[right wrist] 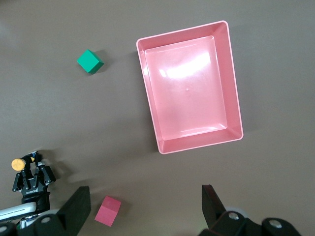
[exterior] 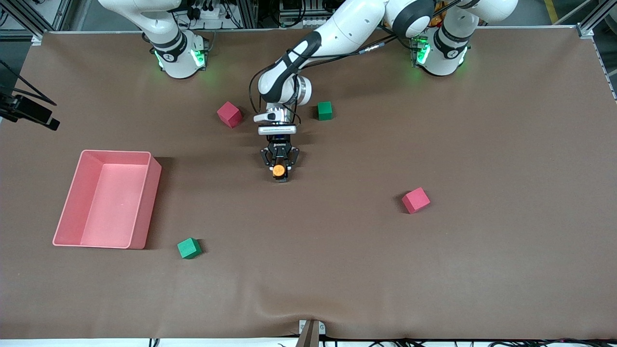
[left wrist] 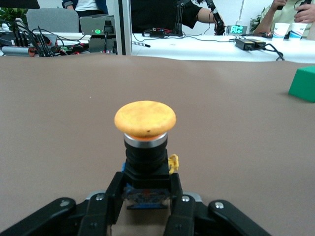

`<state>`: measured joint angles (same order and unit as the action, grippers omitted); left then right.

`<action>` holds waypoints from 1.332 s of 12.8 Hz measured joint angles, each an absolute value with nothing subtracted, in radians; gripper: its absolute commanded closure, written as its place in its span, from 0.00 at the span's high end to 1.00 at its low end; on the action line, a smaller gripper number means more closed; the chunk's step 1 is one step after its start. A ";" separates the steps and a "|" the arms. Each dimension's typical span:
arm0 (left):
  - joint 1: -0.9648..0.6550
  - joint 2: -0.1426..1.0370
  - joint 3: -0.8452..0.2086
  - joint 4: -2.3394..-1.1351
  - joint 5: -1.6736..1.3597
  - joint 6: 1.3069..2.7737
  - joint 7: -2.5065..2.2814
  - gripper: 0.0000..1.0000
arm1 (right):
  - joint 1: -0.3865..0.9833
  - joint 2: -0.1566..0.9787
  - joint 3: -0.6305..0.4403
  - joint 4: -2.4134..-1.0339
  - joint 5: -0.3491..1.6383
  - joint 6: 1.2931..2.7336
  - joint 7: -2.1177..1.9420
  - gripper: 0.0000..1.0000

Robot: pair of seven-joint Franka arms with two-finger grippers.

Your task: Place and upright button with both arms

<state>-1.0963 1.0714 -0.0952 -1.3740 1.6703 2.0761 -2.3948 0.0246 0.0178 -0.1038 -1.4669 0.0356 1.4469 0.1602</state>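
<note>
Brown mat covers the table [exterior: 434,270]. Toward the right arm's end: pink bin [exterior: 77,193], green cube [exterior: 189,248] just beside its nearer corner. Right gripper [right wrist: 145,206] hangs high over this end, fingers spread apart, waiting. Mid-table: left gripper [exterior: 279,166] low at the mat, fingers clamped on the black body of the button [left wrist: 145,142]; button upright, orange cap on top. Red cube [exterior: 415,200] toward the left arm's end.
</note>
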 measured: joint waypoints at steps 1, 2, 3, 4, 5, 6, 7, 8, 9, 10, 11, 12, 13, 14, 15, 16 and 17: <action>-1.098 1.078 -0.095 -1.374 1.674 2.073 -2.396 0.41 | 0.025 0.018 -0.104 -1.467 0.036 1.447 0.160 1.00; -1.099 1.078 -0.095 -1.374 1.674 2.072 -2.400 0.99 | 0.025 0.018 -0.104 -1.467 0.036 1.447 0.160 1.00; -1.099 1.078 -0.095 -1.374 1.674 2.072 -2.418 1.00 | 0.025 0.018 -0.104 -1.467 0.036 1.447 0.160 1.00; -1.099 1.078 -0.098 -1.373 1.674 2.072 -2.451 1.00 | 0.025 0.018 -0.104 -1.467 0.036 1.447 0.160 1.00; -1.101 1.077 -0.108 -1.372 1.670 2.072 -2.480 1.00 | 0.025 0.018 -0.104 -1.467 0.036 1.447 0.160 1.00; -1.103 1.074 -0.127 -1.367 1.651 2.068 -2.489 1.00 | 0.025 0.018 -0.104 -1.467 0.036 1.446 0.160 1.00; -1.106 1.070 -0.153 -1.357 1.602 2.061 -2.493 1.00 | 0.025 0.018 -0.104 -1.467 0.036 1.446 0.160 1.00; -1.110 1.064 -0.187 -1.340 1.528 2.052 -2.494 1.00 | 0.025 0.018 -0.104 -1.467 0.036 1.446 0.160 1.00; -1.119 1.052 -0.223 -1.325 1.428 2.037 -2.496 1.00 | 0.025 0.018 -0.104 -1.467 0.036 1.446 0.160 1.00; -1.131 1.033 -0.251 -1.310 1.324 2.020 -2.497 1.00 | 0.025 0.018 -0.104 -1.467 0.036 1.446 0.160 1.00; -1.143 1.003 -0.274 -1.301 1.231 2.002 -2.496 1.00 | 0.025 0.018 -0.105 -1.467 0.036 1.446 0.160 1.00; -1.150 0.960 -0.293 -1.293 1.133 1.973 -2.476 1.00 | 0.025 0.019 -0.105 -1.467 0.036 1.446 0.160 1.00; -1.152 0.909 -0.301 -1.289 1.040 1.951 -2.442 1.00 | 0.025 0.019 -0.105 -1.467 0.036 1.446 0.160 1.00; -1.148 0.859 -0.300 -1.287 0.962 1.941 -2.411 1.00 | 0.025 0.019 -0.105 -1.466 0.036 1.445 0.160 1.00; -1.135 0.812 -0.297 -1.285 0.900 1.935 -2.376 1.00 | 0.025 0.019 -0.105 -1.466 0.036 1.445 0.160 1.00; -1.110 0.764 -0.295 -1.284 0.841 1.920 -2.325 1.00 | 0.025 0.019 -0.105 -1.466 0.036 1.445 0.160 1.00; -1.073 0.720 -0.294 -1.284 0.784 1.900 -2.265 1.00 | 0.025 0.019 -0.105 -1.466 0.036 1.444 0.160 1.00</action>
<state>-1.0730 0.7200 -0.2942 -1.2841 0.7838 1.9003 -2.2650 0.0248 0.0191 -0.1051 -1.4662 0.0356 1.4439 0.1602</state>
